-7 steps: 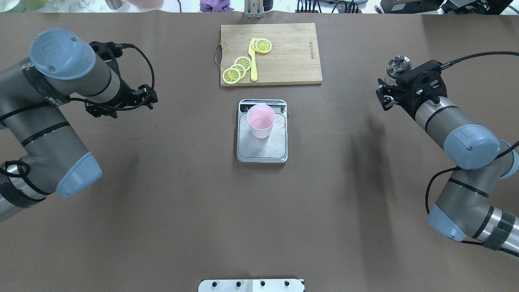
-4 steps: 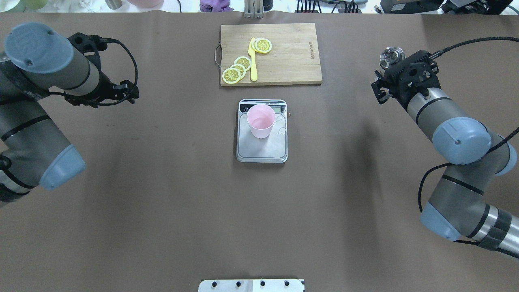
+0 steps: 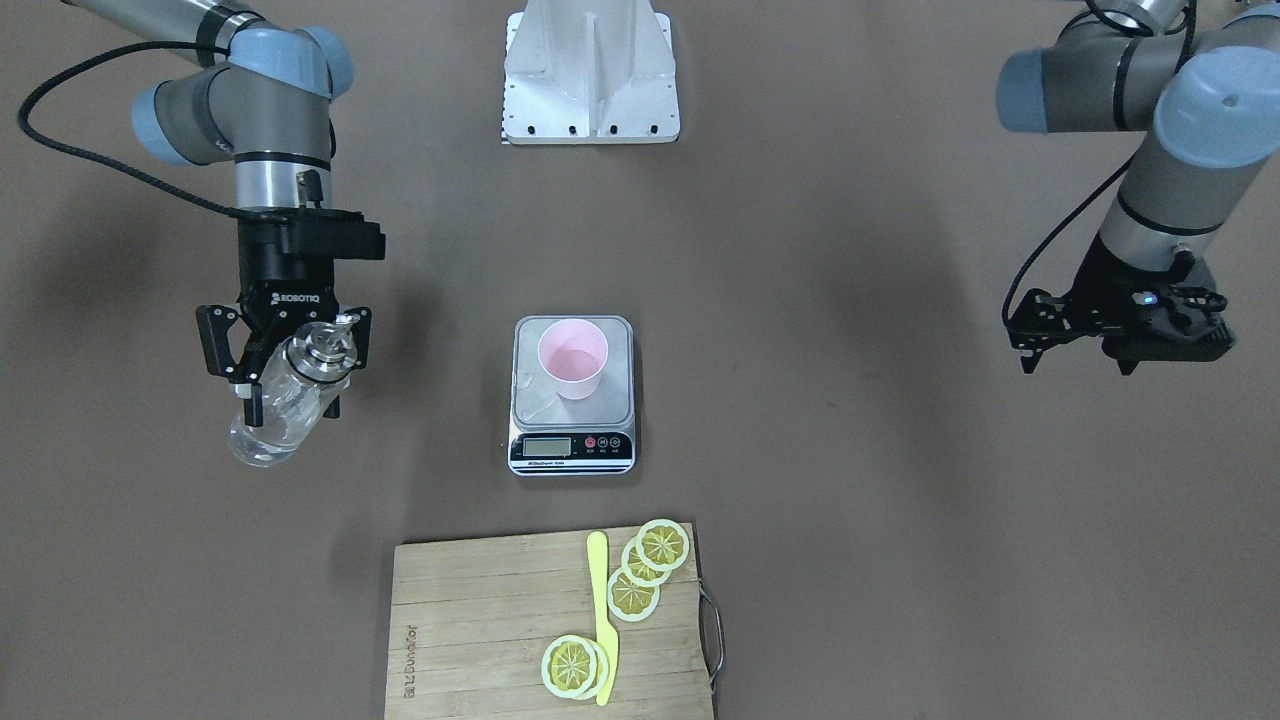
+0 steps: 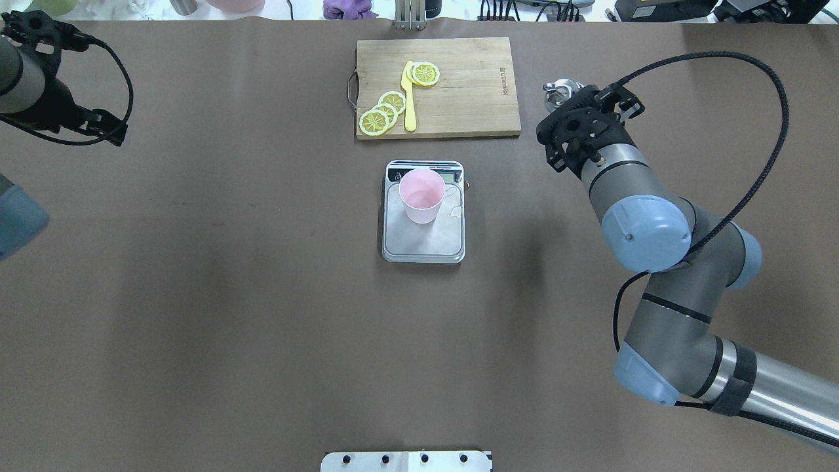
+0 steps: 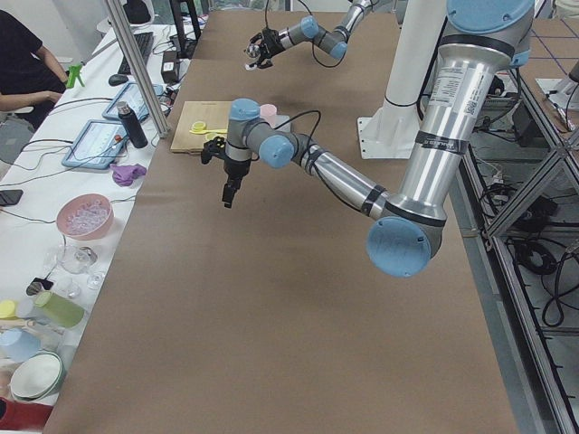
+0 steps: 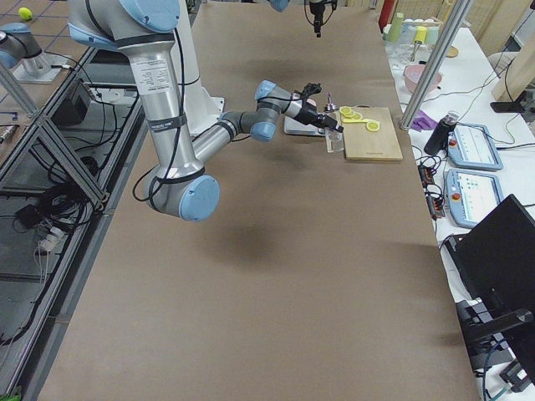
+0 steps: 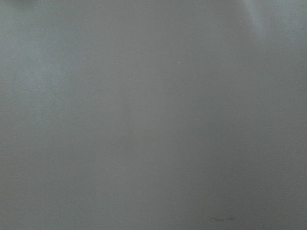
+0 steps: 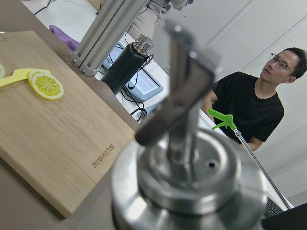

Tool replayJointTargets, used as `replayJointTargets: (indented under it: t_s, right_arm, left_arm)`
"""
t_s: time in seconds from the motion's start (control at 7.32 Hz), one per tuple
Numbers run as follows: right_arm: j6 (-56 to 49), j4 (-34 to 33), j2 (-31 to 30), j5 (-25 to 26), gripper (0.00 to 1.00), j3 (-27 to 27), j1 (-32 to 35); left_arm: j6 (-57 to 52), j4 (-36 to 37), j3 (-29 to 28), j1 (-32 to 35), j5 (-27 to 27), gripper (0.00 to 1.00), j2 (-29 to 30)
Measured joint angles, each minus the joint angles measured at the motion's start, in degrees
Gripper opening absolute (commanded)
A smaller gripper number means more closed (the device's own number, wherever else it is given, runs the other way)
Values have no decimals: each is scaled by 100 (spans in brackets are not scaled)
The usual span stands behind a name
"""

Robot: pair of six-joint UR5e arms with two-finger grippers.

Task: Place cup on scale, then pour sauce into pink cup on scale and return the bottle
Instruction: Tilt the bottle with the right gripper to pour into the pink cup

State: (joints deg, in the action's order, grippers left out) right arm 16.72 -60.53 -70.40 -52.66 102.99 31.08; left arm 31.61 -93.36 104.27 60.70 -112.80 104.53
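Pink cup [image 3: 572, 358], front-facing view: upright on the scale [image 3: 571, 449], toward the 12 o'clock end of the steel platform. The placing step is judged done. Whether the cup holds any liquid cannot be told.
Bottle [image 3: 265, 435], front-facing view: at 9 o'clock of the scale and well apart from it, tilted, seemingly lifted off the table [image 3: 850, 550]. The right gripper [image 3: 290, 405] is clamped on its upper body.
Left gripper [image 3: 1075, 352], front-facing view: far out at 3 o'clock of the scale, fingers apart, holding nothing.
Overhead view: only the bottle's metal cap shows past the right gripper, at 2 o'clock of the scale and near the 3 o'clock edge of the cutting board [image 4: 472, 78].
Exterior right view: the bottle hangs beside the board, short of the scale.
Left wrist view: bare table surface only.
Right wrist view: the pourer cap and spout fill the foreground, with the board and a lemon slice [image 8: 46, 85] at 9 o'clock and a person [image 8: 254, 108] behind.
Remaining, as judged: carry the bottle over the cup, pour the sauce, return the bottle.
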Motion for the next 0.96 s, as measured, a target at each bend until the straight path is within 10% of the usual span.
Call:
replayJointTargets:
  t_s: [0.96]
  right_arm:
    - [-965,-1808,575,1247,0,-45,-870]
  left_arm:
    - [-415,-8,-203,258,-164,98,-117]
